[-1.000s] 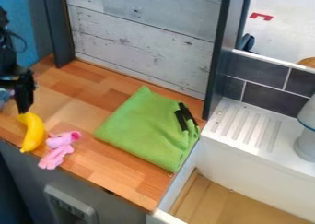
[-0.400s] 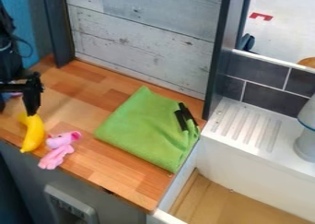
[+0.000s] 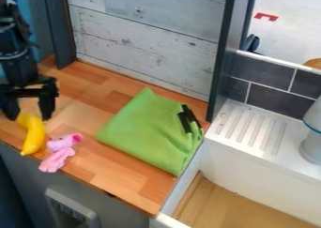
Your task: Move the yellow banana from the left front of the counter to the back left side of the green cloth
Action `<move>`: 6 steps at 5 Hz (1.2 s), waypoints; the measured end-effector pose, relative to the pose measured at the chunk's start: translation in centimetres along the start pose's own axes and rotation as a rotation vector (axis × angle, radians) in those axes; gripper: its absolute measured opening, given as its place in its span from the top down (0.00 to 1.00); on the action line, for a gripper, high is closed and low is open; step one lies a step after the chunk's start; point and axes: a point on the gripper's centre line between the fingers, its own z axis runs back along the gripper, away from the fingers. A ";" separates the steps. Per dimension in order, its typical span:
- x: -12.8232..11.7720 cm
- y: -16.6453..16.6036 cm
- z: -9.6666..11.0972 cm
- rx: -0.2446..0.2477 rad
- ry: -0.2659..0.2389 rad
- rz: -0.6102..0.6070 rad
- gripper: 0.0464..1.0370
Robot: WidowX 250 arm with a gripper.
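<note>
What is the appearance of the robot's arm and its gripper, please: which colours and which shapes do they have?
The arm is black and made of bulky, angular sections. Its gripper is black too, with a horizontal crossbar and two narrow, blocky fingers. I cannot make out any markings on them.

On my counter [image 3: 106,168] I count one banana [image 3: 34,137], one pink plush toy [image 3: 59,151], one green cloth [image 3: 147,131] and two black markers [image 3: 184,122].
</note>
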 end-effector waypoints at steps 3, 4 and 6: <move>-0.3 0.3 -2.2 0.065 0.049 0.076 0.04; -0.5 0.7 -3.4 0.099 0.093 0.096 0.06; -0.3 0.0 -3.4 0.102 0.083 0.075 0.44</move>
